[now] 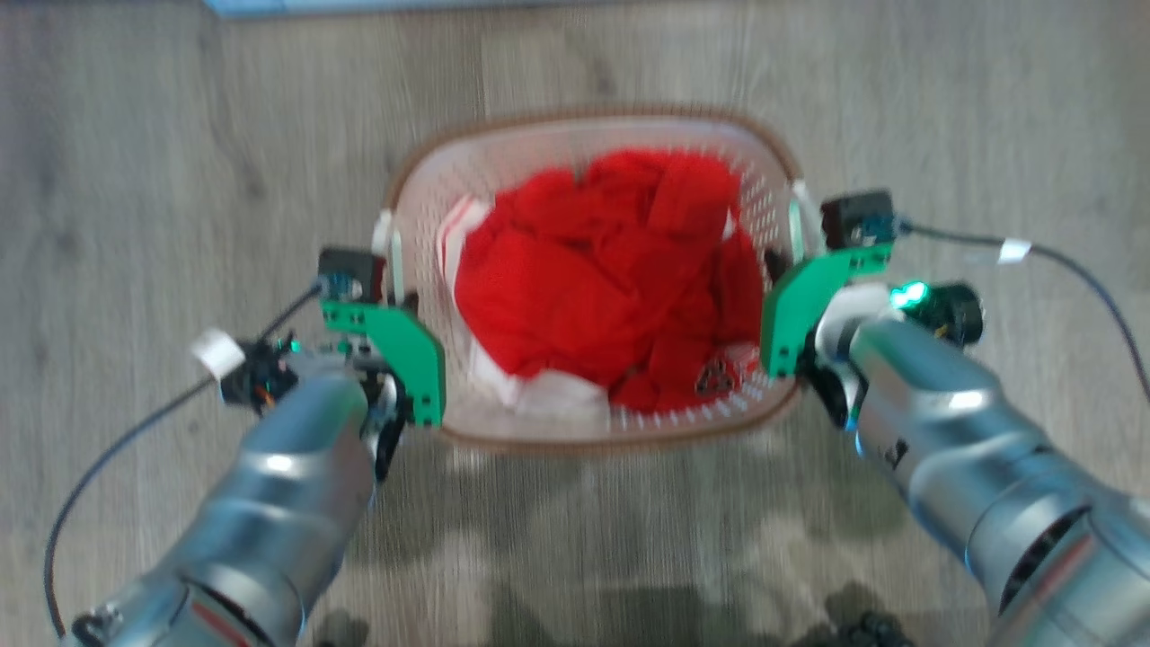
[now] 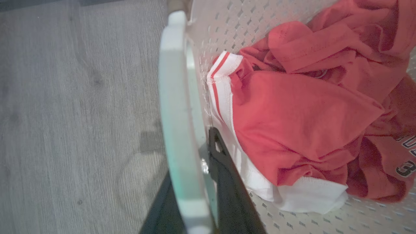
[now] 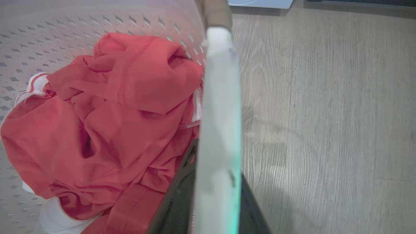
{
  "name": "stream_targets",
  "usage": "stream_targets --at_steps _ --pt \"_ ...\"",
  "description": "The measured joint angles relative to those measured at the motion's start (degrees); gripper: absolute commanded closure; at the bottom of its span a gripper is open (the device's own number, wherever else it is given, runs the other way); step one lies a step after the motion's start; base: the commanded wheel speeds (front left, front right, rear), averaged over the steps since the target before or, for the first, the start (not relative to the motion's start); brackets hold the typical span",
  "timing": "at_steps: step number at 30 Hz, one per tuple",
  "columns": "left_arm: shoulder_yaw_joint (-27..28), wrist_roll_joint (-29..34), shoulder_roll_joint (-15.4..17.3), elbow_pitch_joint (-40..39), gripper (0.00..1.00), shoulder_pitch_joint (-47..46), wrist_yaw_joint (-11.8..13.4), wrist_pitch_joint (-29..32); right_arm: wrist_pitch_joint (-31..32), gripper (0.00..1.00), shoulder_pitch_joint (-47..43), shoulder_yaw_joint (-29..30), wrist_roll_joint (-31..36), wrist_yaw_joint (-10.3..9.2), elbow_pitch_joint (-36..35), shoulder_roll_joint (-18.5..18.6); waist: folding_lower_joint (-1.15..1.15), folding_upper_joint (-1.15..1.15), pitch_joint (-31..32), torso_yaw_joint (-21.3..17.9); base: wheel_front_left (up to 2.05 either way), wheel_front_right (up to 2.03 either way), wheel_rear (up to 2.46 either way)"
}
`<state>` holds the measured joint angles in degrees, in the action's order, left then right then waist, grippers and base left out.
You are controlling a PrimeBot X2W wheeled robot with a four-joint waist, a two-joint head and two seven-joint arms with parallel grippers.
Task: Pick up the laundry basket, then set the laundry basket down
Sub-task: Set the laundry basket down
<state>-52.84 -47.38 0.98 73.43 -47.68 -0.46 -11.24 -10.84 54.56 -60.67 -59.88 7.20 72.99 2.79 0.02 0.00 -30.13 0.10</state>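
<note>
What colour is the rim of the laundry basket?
Brown. The rim of the laundry basket shows best in the head view.

White laundry basket [image 1: 575, 440] holding red clothes [image 1: 593, 288], grey wood floor [image 1: 180, 162], left gripper [image 1: 400, 295] and right gripper [image 1: 783, 262] at its side handles [image 1: 384, 235]

Laundry basket [image 1: 503, 166]: white, perforated dot pattern. Rim [image 1: 575, 115]: brown, woven look. 2 side handles [image 1: 388, 238]: white. Garment [image 1: 584, 279]: red, white trim with thin red stripes, dark lettering. Floor [image 1: 180, 135]: grey wood grain. 2 wrist plates [image 1: 409, 350]: green.
</note>
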Motion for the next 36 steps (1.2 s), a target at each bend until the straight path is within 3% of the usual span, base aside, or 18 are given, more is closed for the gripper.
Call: stream_targets --at_steps 16,36 --pt "-0.4 1.3 0.0 0.2 1.00 -7.8 1.0 -2.1 -2.9 1.00 6.2 3.3 2.8 0.00 0.9 0.2 -0.01 0.00 -15.8 1.2 0.00 0.00 0.00" --pt "0.3 3.6 0.0 -2.4 1.00 -11.3 3.5 -2.7 -3.9 1.00 8.8 12.4 11.7 0.00 0.9 0.9 -0.01 0.00 -22.5 1.6 0.00 0.00 0.00"
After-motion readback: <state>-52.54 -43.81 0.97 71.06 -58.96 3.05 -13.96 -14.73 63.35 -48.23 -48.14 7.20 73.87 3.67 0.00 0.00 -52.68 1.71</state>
